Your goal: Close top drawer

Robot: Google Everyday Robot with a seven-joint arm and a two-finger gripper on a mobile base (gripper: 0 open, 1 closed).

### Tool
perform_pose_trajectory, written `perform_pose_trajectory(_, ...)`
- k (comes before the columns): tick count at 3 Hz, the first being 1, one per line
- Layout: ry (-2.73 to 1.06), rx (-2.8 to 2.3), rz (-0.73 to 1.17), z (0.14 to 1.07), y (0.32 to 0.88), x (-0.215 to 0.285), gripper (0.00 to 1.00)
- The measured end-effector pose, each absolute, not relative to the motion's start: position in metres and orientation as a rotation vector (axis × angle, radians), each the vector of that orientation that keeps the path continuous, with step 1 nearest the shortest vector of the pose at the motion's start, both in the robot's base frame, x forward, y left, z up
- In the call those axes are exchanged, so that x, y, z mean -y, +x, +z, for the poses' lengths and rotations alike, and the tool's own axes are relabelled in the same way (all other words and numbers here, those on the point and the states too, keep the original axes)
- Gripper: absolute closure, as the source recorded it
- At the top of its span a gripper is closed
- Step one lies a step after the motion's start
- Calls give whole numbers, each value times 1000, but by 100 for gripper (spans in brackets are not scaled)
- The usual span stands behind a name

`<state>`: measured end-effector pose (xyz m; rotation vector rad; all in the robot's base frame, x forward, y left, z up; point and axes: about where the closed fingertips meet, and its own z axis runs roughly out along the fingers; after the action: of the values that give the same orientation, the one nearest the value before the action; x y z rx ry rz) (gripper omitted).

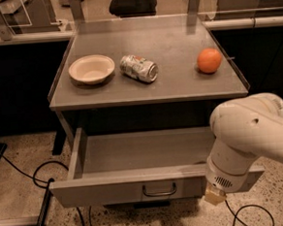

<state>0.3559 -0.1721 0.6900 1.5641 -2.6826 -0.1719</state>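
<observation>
The top drawer (103, 189) stands pulled far out from under the front edge of the bench, so that its grey floor lies open to view. It is a wide, shallow grey metal tray with low side walls and a flat front panel, level and square to the bench's front edge. A small dark loop handle (159, 190) sits at the middle of that panel. My gripper (215, 196) hangs at the right end of the front panel, out beyond the bench's front right corner, and my white wrist covers the drawer's right front corner.

Bowl (91, 69) — tipped can (138, 68) — orange (209, 60)
</observation>
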Motion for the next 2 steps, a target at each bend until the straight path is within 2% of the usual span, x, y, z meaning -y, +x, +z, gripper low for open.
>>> perform_pose_trajectory(2, 1509, 2762, 11, 650, 390, 182, 100)
